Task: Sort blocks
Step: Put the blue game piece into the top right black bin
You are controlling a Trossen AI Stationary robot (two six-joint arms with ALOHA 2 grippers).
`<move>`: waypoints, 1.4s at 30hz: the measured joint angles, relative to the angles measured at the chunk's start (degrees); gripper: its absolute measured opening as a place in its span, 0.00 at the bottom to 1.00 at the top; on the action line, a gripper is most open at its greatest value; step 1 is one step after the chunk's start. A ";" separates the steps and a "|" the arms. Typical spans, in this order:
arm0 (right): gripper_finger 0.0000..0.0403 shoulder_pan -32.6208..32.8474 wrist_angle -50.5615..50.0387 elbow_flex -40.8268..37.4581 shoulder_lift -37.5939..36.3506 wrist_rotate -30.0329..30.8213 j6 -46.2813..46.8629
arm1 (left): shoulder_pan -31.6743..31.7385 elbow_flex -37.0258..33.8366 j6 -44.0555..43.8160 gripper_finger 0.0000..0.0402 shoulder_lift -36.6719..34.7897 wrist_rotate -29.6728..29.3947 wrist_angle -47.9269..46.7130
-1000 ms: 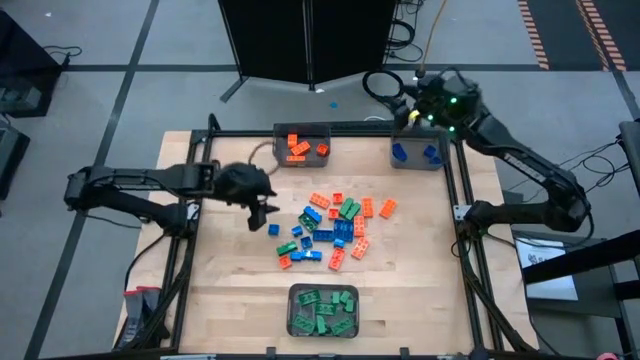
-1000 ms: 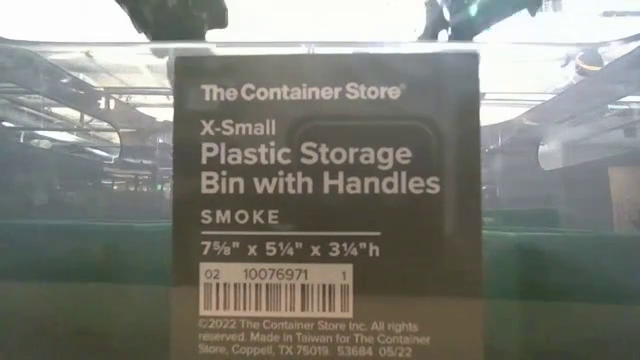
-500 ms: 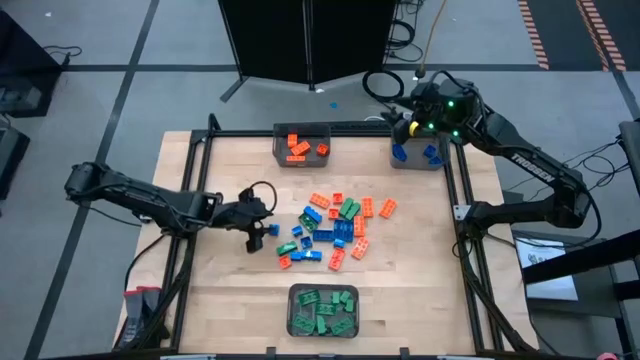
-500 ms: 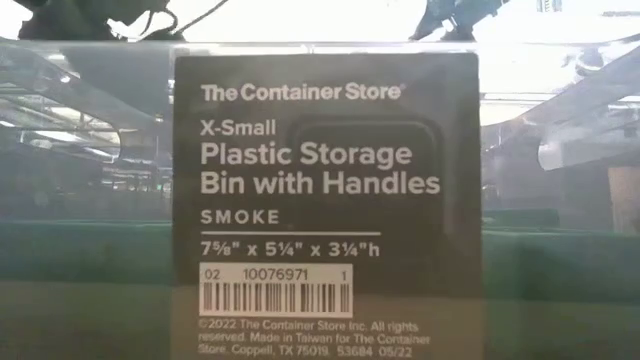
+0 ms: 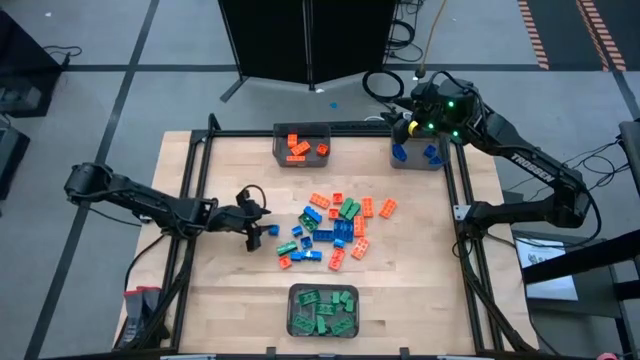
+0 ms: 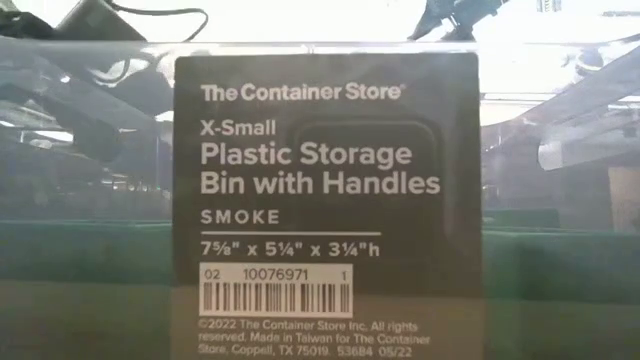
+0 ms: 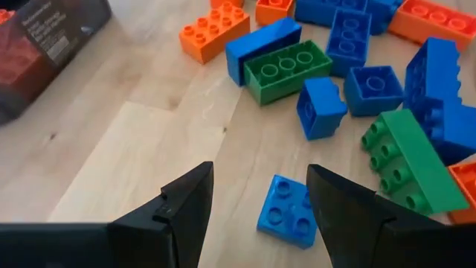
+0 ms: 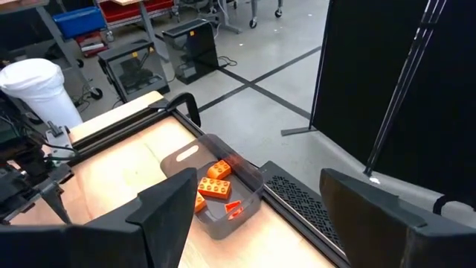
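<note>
Orange, green and blue blocks (image 5: 335,228) lie loose in a pile at the table's middle. A small blue square block (image 7: 285,211) lies apart at the pile's left edge. My left gripper (image 7: 259,202) is open and low over the table, one finger over this block's edge and the other well off to its side; it also shows from above as the left gripper (image 5: 258,229). My right gripper (image 8: 256,216) is open with nothing between its fingers, high over the far right bin (image 5: 418,152), which holds blue blocks.
A far bin (image 5: 301,146) holds orange blocks and a near bin (image 5: 323,310) holds green ones. A black frame rail (image 5: 195,200) runs along the table's sides. That near bin's dark label (image 6: 325,200) fills the low view. Bare wood lies left of the pile.
My left gripper has come down from above the table to just over the wood beside the small blue block, its arm stretching out low. It has stayed open. My right arm has shifted slightly over the far right bin. No block has moved.
</note>
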 joint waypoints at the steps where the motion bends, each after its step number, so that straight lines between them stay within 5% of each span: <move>1: 0.69 0.00 0.00 0.00 0.00 0.01 0.12 | 0.02 -0.60 0.00 0.55 -0.02 0.00 1.34; 15: 0.69 0.00 -0.06 0.00 1.29 0.10 1.42 | 0.07 -3.38 4.22 0.55 2.35 5.34 6.82; 31: 0.69 0.04 -0.02 0.00 2.89 -0.15 2.93 | 0.07 -3.23 7.44 0.54 19.97 4.84 17.24; 39: 0.69 0.37 -0.39 0.00 2.89 -0.23 2.93 | 0.12 -3.29 3.27 0.32 21.10 6.30 20.04; 42: 0.69 0.42 -0.43 0.00 2.89 -0.28 2.93 | 0.15 -3.27 -0.80 0.31 20.63 6.69 20.02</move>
